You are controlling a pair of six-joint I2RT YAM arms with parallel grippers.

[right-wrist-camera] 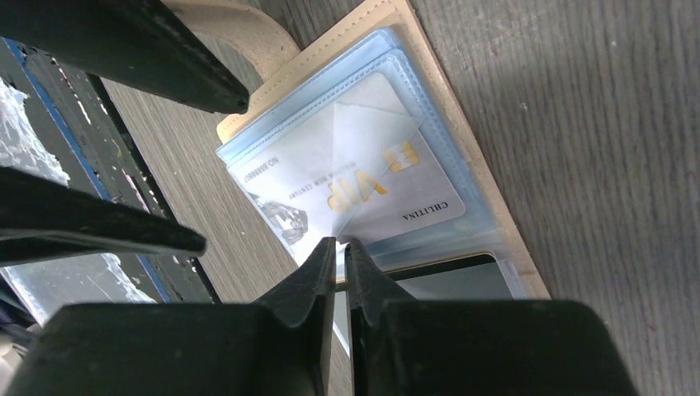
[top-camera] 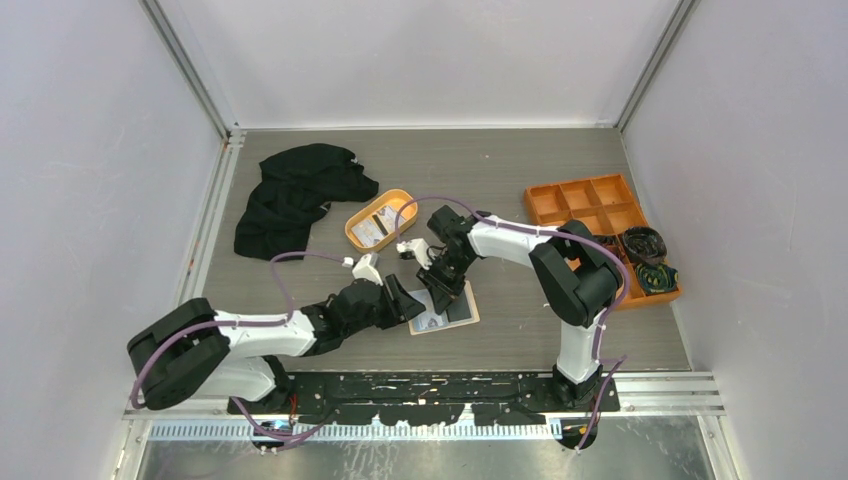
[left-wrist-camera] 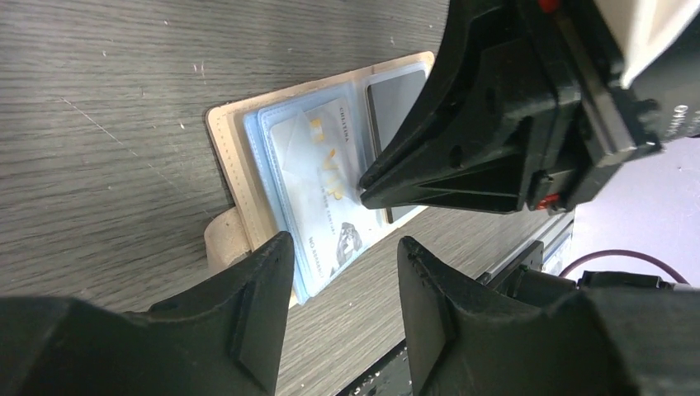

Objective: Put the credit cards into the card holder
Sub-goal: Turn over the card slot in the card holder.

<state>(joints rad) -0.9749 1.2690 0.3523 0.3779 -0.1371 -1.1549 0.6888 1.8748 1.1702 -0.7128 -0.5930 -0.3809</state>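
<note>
Near the lower centre of the top view the card holder (top-camera: 450,318) lies open. The right gripper (right-wrist-camera: 339,245) pinches the edge of a credit card (right-wrist-camera: 363,173) lying on it; the left gripper (left-wrist-camera: 342,247) stands released just beside.

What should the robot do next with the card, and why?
Probably the left pincer should nudge the card deeper: it lies nearly, but not fully, inside the card holder's pocket, while the right pincer pinches the clear pocket open.
</note>
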